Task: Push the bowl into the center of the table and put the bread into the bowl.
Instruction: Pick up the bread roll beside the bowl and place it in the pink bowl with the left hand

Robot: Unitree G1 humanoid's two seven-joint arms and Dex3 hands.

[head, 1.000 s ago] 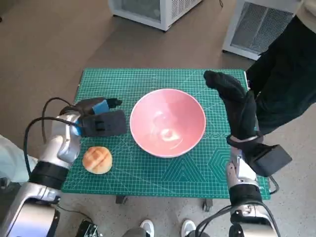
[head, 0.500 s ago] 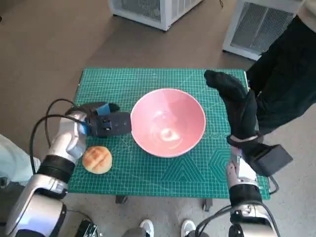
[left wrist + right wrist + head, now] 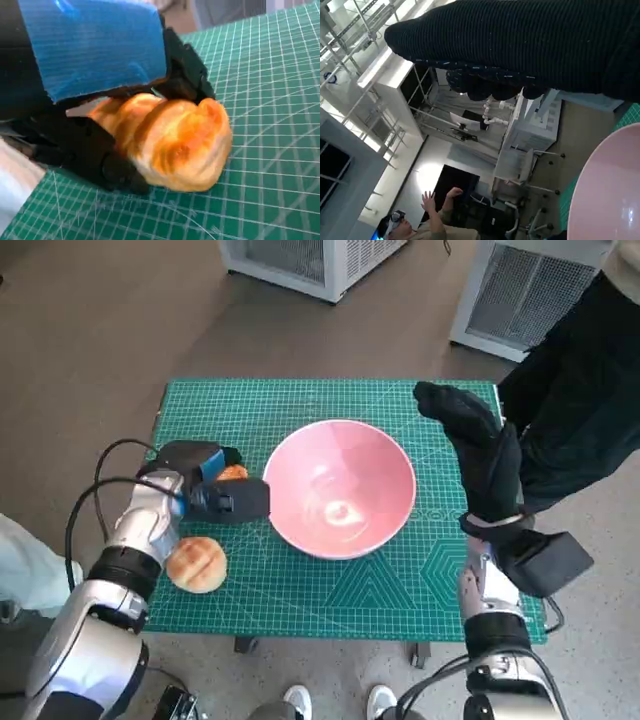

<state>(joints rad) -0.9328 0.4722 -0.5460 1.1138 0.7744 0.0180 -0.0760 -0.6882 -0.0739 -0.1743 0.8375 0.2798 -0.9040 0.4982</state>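
While the gloved right robot hand [image 3: 478,445] hangs open, the left robot hand [image 3: 205,462] grips glossy, ridged bread [image 3: 172,142].

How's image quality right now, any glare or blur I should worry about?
Head view: sharp, evenly lit, a soft sheen inside the pink bowl. Left wrist view: the bread under the left hand is slightly soft, the mat crisp. Right wrist view: bright ceiling lights, the right hand a dark band.

Count: two bread pieces, bread bun [image 3: 197,564] and held bread [image 3: 232,473]; one pink bowl [image 3: 340,488]; one table [image 3: 300,410].
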